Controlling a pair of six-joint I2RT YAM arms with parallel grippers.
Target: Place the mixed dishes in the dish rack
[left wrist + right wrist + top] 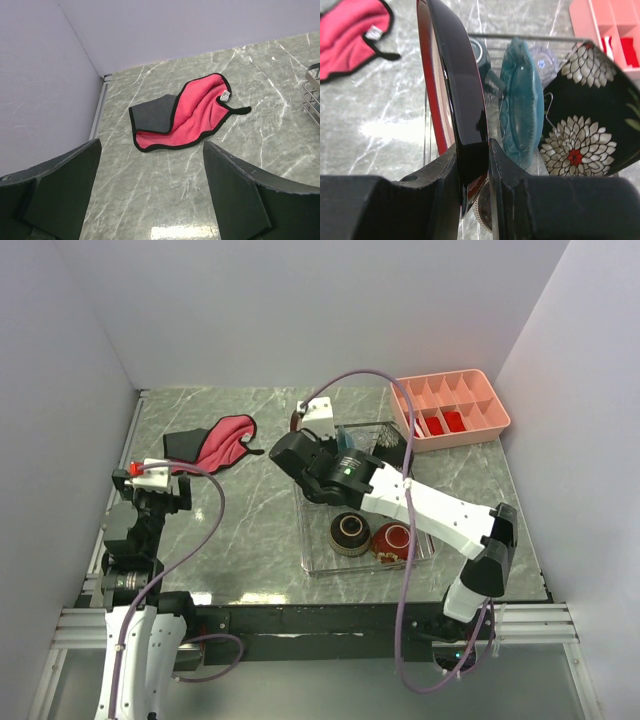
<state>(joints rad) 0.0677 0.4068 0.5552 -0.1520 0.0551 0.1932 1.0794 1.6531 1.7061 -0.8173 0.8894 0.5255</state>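
**Black plate on edge above the last slot at the rack's left end**

The right end effector point(472, 165) is clamped narrowly on the rim of the round black plate point(460, 100). It holds the plate upright, with the disc reaching away from the fingers and over the dish rack point(530, 37). The plate's face runs about parallel to the round blue plate point(522, 105), which stands just beside it on its right. The square flowered plate point(585, 125) leans one place further right.

From where I stand, the free gap looks to be straight below the held plate, between the blue plate and the rack's left wall. It seems a tight fit, so the plate probably has to go down edge-first without tipping sideways. The grey-blue mug point(481, 52) sits behind, partly hidden. In the overhead view the dark bowl point(350, 533) and the red bowl point(392, 540) lie in the rack's near part.

The left end effector point(151, 145) is spread wide and holds nothing. It hangs over bare marble desk point(240, 530) near the red-pink cloth point(195, 110), well away from the rack. The right arm is plainly the one placed for this.
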